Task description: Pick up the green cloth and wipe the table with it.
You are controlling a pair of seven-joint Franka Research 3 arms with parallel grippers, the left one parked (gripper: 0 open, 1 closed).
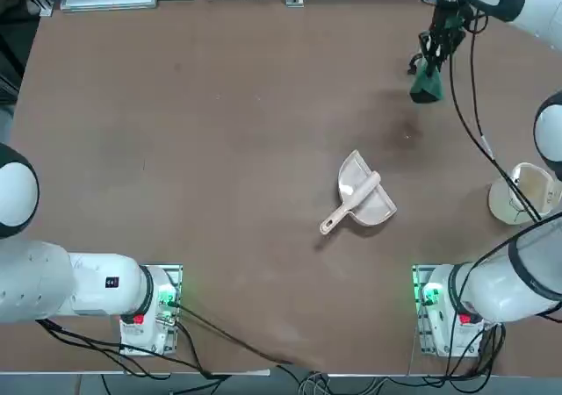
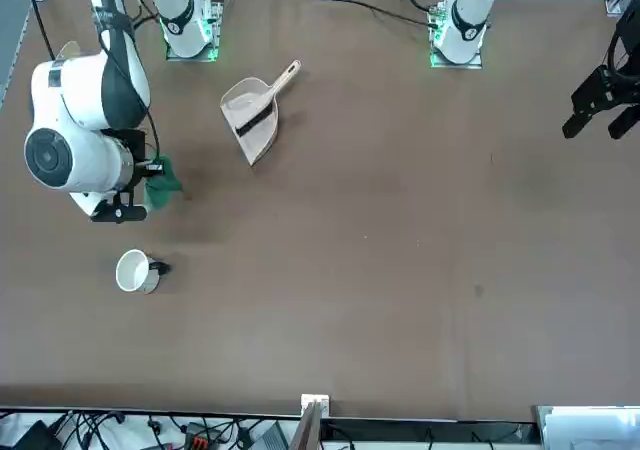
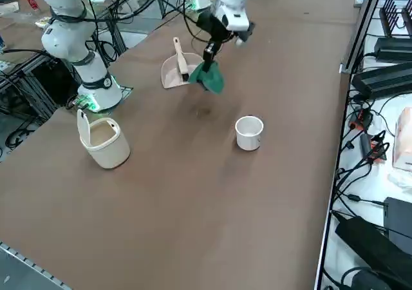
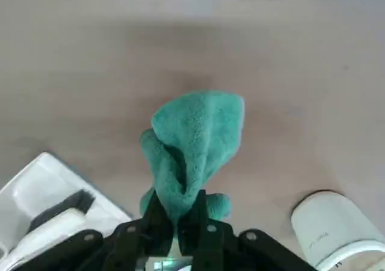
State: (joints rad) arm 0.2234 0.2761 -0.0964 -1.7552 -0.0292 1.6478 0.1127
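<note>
Evidently the wiping cloth is already off the surface: in the top view the right gripper has the green cloth hanging from it, over the tabletop towards its far edge, right of the middle. The arm covers much of the grip there. The dustpan lies between the cloth and the near edge, its brush laid across it, probably so the pair stay together; the white bin near the right edge is partly behind cables. From the front view, the cloth shows only as a flap beside the gripper, and a white cup sits nearer the camera, presumably out of the way of wiping. In the right side view the cloth droops in a loose bunch; whether its lower end touches the tabletop I cannot tell. The right wrist view settles the grip: both fingers are clamped on the cloth's gathered end, likely leaving the rest free to wipe, though its folds hide the pinched part, and the cup is cut off.
</note>
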